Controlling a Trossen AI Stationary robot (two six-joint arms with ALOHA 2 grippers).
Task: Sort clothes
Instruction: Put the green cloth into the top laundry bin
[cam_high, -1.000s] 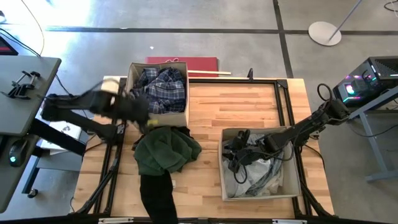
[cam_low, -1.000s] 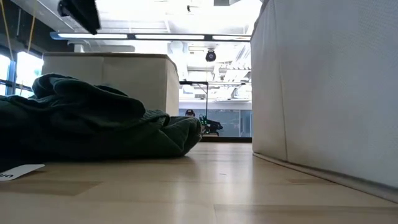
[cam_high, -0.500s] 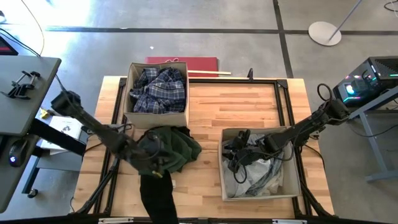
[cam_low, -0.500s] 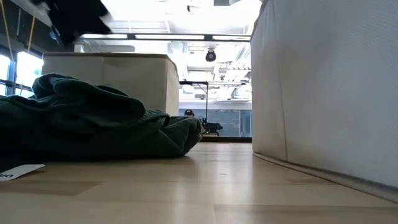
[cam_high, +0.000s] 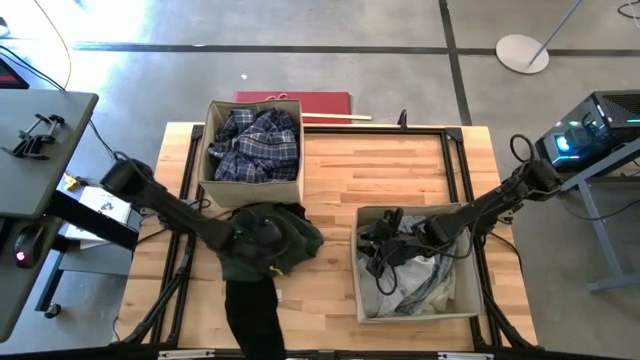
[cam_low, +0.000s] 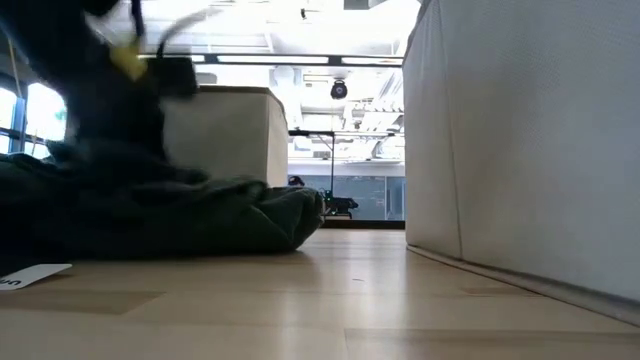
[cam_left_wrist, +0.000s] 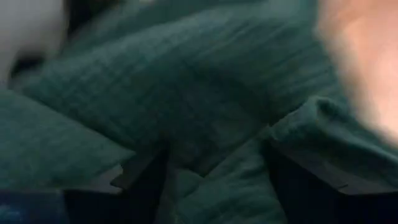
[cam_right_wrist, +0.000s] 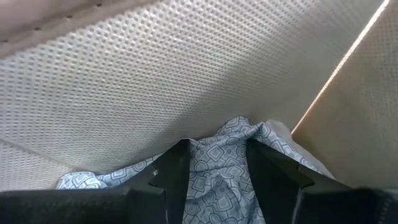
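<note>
Clothes are partly sorted: the plaid shirt (cam_high: 254, 141) fills the box at 11 o'clock, pale garments (cam_high: 420, 278) the box at 4 o'clock. Dark green (cam_high: 285, 240) and black ones (cam_high: 250, 318) remain on the counter (cam_high: 390, 175), where the left gripper (cam_left_wrist: 208, 171) presses spread-fingered into green cloth. The right gripper (cam_right_wrist: 214, 165) rests released inside the pale box.

In the low view the left arm (cam_low: 100, 90) is a dark smear above the dark green garment (cam_low: 180, 215), its claw indistinct. The black garment (cam_high: 250, 315) runs off the desk's (cam_high: 380, 180) near edge. Inside the right box (cam_high: 362, 265), the right claw (cam_high: 378, 258) hides part of the pale clothes (cam_high: 425, 285).
</note>
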